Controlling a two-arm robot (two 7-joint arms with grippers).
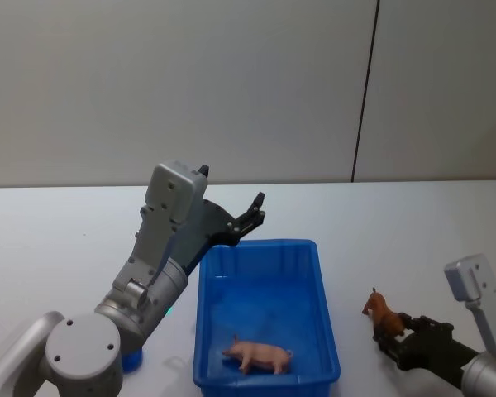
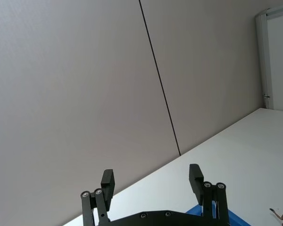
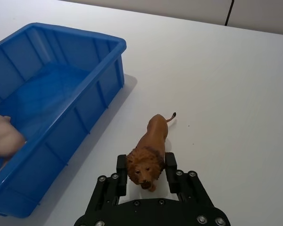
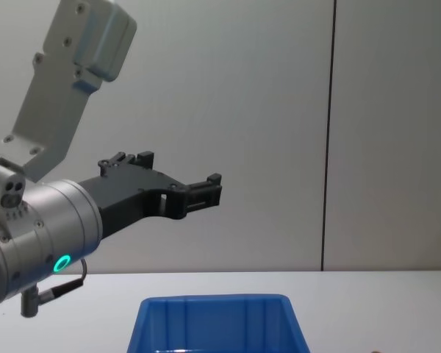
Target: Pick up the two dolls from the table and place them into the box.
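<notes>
A pink pig doll [image 1: 260,356] lies inside the blue box [image 1: 260,245], near its front wall, and shows at the edge of the right wrist view as the pig doll [image 3: 4,139]. A brown lion doll [image 1: 382,313] stands on the white table [image 1: 413,231] to the right of the box [image 3: 85,37]. My right gripper [image 1: 393,335] is low over the table there. In the right wrist view that gripper [image 3: 145,165] is closing on the lion doll [image 3: 153,141] at its head. My left gripper [image 1: 259,209] hangs raised above the box's far left corner, open and holding nothing.
The left arm's grey links rise from the lower left beside the box. A grey wall with a dark vertical seam [image 1: 365,91] stands behind the table. White tabletop stretches to the right of and beyond the box.
</notes>
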